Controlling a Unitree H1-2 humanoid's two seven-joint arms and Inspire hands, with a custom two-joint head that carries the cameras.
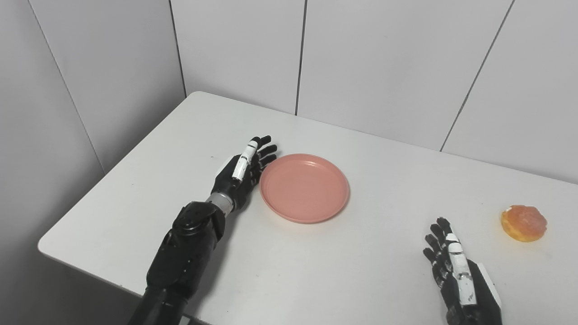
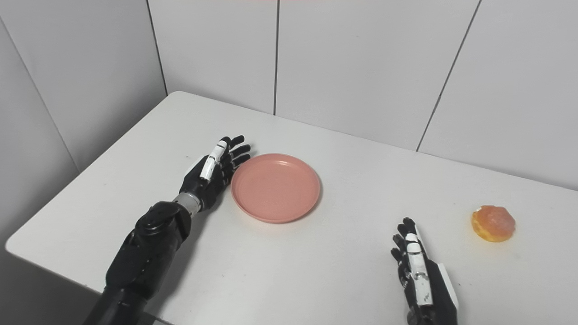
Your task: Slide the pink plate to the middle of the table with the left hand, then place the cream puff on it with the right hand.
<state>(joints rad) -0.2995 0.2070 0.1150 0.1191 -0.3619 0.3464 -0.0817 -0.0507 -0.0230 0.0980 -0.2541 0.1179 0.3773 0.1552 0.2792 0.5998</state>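
Note:
A round pink plate (image 1: 304, 187) lies flat on the white table (image 1: 361, 280), left of centre, with nothing on it. My left hand (image 1: 244, 174) stands on edge against the plate's left rim, fingers stretched out and apart, palm facing the plate, holding nothing. The cream puff (image 1: 524, 223), golden orange, sits alone near the table's right side. Low at the front right, my right hand (image 1: 456, 271) hovers open with fingers extended, well short of the puff and to its left.
Grey panelled walls (image 1: 370, 58) close the table in behind and on the left. The table's left corner and front edge (image 1: 49, 246) lie close to my left forearm (image 1: 185, 253).

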